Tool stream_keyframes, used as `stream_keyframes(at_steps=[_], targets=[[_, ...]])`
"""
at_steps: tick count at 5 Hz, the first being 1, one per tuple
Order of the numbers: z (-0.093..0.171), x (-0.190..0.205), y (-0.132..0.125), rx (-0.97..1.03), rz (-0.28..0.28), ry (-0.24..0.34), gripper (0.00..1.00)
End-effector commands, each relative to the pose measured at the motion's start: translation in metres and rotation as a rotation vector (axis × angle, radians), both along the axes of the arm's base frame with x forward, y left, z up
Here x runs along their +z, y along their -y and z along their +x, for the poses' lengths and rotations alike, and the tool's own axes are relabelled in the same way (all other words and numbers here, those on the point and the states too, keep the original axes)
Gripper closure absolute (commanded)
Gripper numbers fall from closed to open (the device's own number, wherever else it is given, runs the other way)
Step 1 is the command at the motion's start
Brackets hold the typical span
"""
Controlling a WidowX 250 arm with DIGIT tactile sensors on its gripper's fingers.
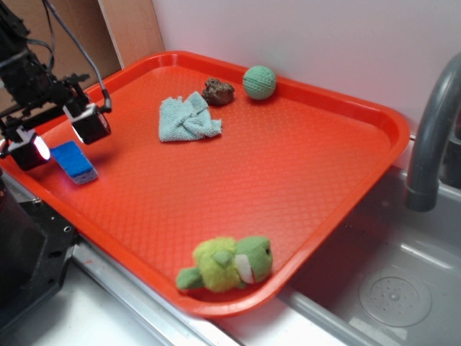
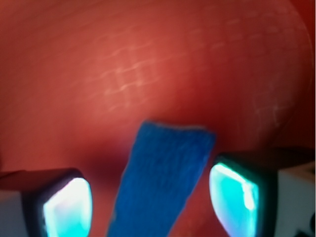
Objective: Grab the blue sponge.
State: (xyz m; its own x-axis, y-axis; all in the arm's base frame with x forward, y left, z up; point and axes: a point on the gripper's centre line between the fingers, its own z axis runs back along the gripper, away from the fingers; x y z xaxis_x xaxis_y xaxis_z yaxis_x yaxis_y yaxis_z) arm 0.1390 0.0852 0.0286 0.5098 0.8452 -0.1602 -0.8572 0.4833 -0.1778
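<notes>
Two fingers [image 2: 66,205] spread wide, straddling blue sponge [image 1: 74,161], nothing gripped. Risk: sponge sits skewed between pads; closing may twist or squeeze it out across orange tray [image 1: 288,166].

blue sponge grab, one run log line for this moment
phase: pre-grasp | hand: open, fingers either side of blue sponge | sponge: on red tray, not lifted | teal rag, green plush: untouched

a kitchen: grey faucet [image 1: 432,137] over a steel sink [image 1: 403,288].
</notes>
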Motion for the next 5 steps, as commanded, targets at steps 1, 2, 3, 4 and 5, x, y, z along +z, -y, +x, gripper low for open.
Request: stream_keyframes(at_steps=[1,2,3,4,5], targets=[[0.006,-0.022,0.008,-0.03,0.044,-0.062,0.04],[0.012,-0.013,0.009,-0.121,0.038,-0.064,1.0],[0.018,0.032,0.024,-0.372,-0.006,-0.061,1.0],[0.019,0.08,0.048,-0.617,0.059,0.061,1.0],[0.022,0.129,0.066,-0.868,0.081,0.059,1.0]])
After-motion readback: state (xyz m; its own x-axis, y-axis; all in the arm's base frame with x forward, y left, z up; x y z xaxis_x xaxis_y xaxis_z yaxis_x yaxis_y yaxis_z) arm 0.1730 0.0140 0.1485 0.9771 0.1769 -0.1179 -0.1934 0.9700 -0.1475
